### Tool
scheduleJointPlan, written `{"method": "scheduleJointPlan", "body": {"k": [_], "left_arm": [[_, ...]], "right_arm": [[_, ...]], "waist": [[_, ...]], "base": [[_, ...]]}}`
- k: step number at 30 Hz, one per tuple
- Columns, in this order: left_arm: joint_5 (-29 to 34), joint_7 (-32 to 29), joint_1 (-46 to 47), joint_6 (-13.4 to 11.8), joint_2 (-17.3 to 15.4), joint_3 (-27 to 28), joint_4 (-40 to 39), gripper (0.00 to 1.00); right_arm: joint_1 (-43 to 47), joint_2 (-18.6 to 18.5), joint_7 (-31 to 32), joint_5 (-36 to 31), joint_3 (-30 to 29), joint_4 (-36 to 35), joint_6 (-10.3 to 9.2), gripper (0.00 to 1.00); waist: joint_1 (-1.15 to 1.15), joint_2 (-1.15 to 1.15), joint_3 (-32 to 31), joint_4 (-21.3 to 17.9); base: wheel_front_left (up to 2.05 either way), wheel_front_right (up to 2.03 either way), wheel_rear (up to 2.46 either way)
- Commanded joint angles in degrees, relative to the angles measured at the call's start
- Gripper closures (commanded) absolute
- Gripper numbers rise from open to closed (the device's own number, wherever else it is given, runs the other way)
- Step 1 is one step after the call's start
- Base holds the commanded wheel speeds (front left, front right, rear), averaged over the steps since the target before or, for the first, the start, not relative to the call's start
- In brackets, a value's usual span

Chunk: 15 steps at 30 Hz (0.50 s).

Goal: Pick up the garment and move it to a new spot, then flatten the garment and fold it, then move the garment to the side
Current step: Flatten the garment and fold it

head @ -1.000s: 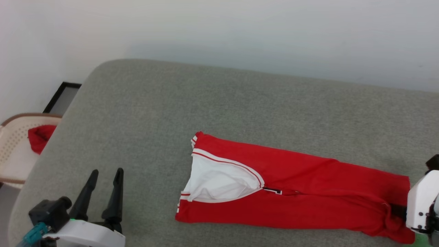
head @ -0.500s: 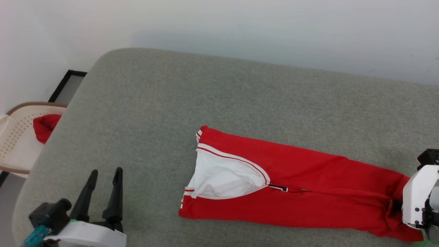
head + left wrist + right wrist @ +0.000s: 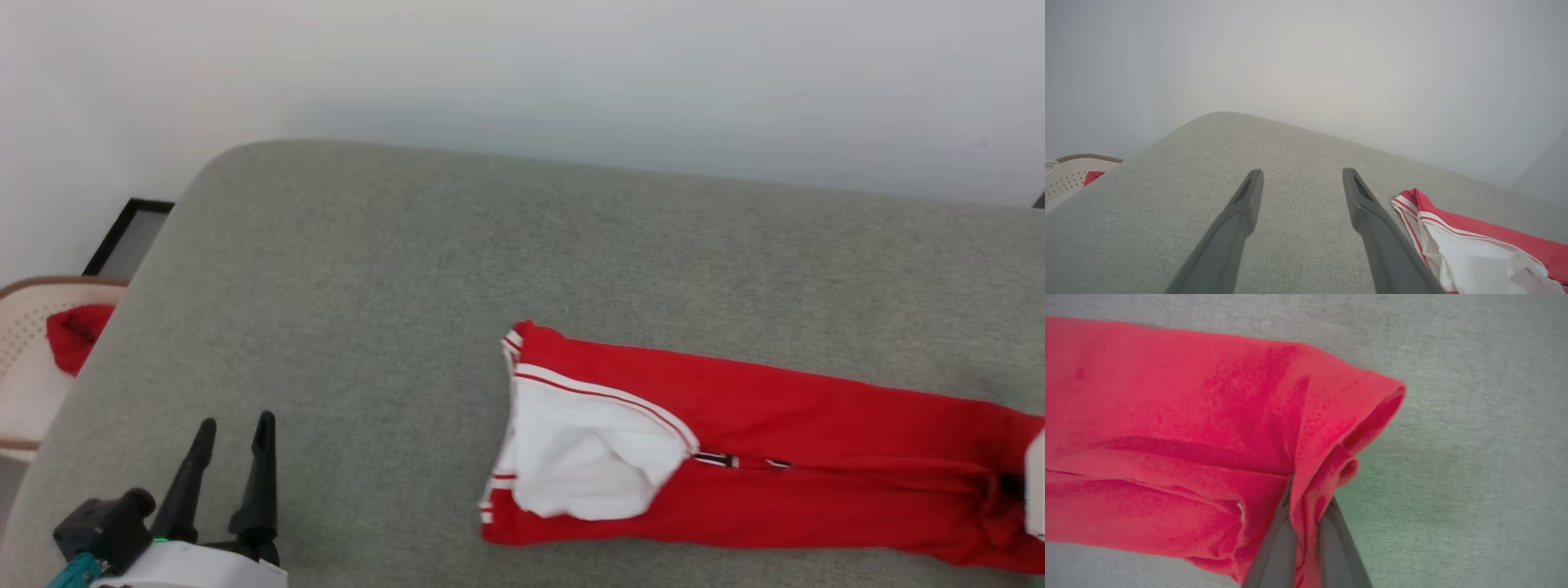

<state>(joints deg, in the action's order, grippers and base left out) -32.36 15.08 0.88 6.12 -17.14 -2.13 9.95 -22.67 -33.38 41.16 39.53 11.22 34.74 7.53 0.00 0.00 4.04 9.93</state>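
The garment (image 3: 816, 457) lies lengthwise, left to right, on the grey cushion (image 3: 408, 269); the right gripper (image 3: 1308, 506) is clamped on its right end, while the left gripper (image 3: 234, 420), spread wide and empty, sits well left of it

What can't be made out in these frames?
Head view: shorts right end cut off by frame edge; logo too small to read.
Right wrist view: tips of right claw buried in the red fold; amount pinched hidden.
Head view: basket cut by left edge, its red cloth partly behind the cushion.
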Motion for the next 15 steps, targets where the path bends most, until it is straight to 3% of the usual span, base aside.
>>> {"method": "scheduleJointPlan", "body": {"k": [1, 8, 15], "left_arm": [[0.36, 0.06, -0.87, 0.43, -0.02, 0.34, 0.10, 0.00], [0.54, 0.06, -2.04, 0.58, 0.02, 1.08, 0.51, 0.00], [-0.18, 0.06, -3.86, 0.75, 0.05, 1.71, 0.99, 0.00]], "right_arm": [[-0.65, -1.38, -0.70, 0.06, -0.38, 1.01, -0.08, 1.00], [-1.94, -2.87, -0.96, 0.20, 0.74, 2.44, -0.08, 1.00], [-2.51, -2.30, 0.10, 2.36, 4.80, -3.05, -0.07, 1.00]], "waist": [[0.00, 0.00, -0.76, -1.05], [0.00, 0.00, -2.17, -2.91], [0.00, 0.00, -4.45, -5.07]], "base": [[0.00, 0.00, 0.00], [0.00, 0.00, 0.00], [0.00, 0.00, 0.00]]}}
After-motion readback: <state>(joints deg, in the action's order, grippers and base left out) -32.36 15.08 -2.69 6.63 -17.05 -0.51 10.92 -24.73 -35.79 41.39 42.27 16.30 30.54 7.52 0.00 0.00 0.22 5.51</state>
